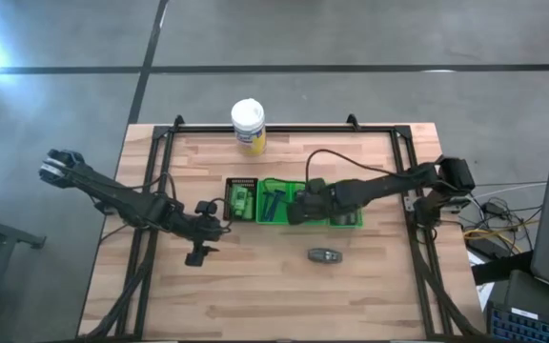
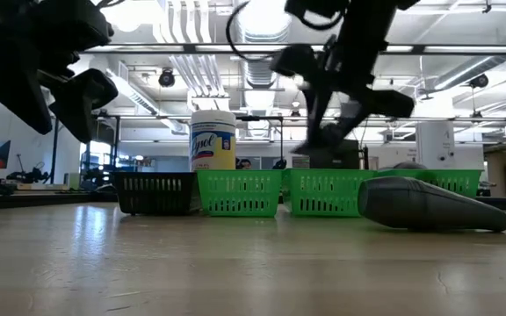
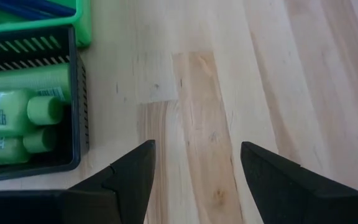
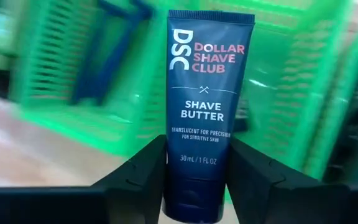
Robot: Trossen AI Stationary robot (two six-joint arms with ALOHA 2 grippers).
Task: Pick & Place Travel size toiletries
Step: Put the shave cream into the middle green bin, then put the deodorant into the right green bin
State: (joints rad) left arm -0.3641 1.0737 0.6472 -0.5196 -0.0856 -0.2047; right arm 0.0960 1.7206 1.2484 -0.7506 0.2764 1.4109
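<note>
Left arm is reaching in from the bench's left edge. Left end effector (image 1: 201,250) is hovering over bare wood just left of the black bin (image 1: 241,200), fingers (image 3: 129,180) spread wide apart, gripping nothing. Open board is lying all around it toward the near edge.

Black bin is sitting mid-bench, holding green bottles (image 3: 17,109) lying on their sides. Touching its right side, the first green bin (image 1: 279,203) is carrying blue razors (image 1: 273,202). A second green bin (image 1: 351,221) is adjoining on the right.

Yellow jar (image 1: 248,126) is standing at the far edge, well apart from the bins.

Right arm is coming in from the right edge. Right end effector (image 1: 298,210) is hanging over the green bins, fingers closed against a dark blue shave butter tube (image 4: 202,106), held upright.

Grey oblong item (image 1: 325,253) is lying alone on open wood nearer the front edge, apart from the bins.
</note>
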